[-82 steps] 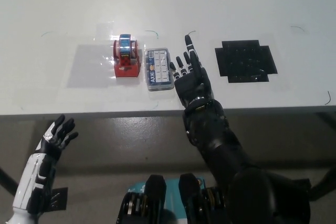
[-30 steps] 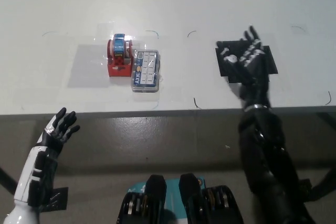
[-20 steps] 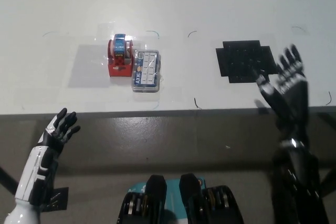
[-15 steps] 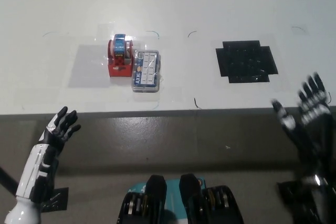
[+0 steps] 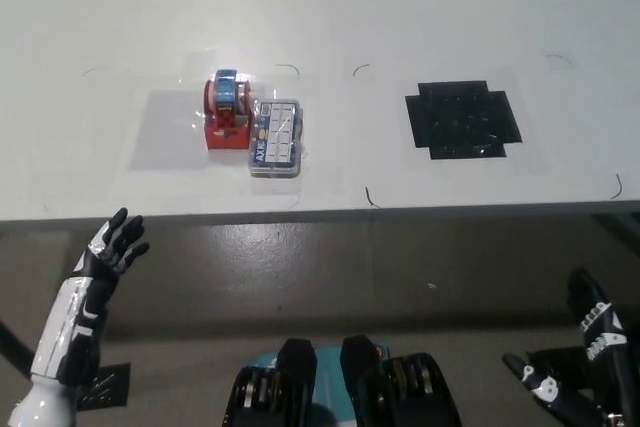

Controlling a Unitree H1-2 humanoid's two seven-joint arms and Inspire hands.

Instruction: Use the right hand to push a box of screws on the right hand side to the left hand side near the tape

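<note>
Apparently done: clear plastic screw box [image 5: 275, 137] touching red tape dispenser [image 5: 227, 112]; black right hand [image 5: 580, 372] empty, fingers spread, off the white surface [image 5: 400, 7].

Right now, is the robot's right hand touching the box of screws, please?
No, the right hand hangs below the table edge at lower right, far from the box of screws beside the red tape dispenser.

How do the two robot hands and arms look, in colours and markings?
The left robot hand has black fingers with white segments, on a white forearm with black panels. The right robot hand is black, with small white markings on its fingers.
</note>
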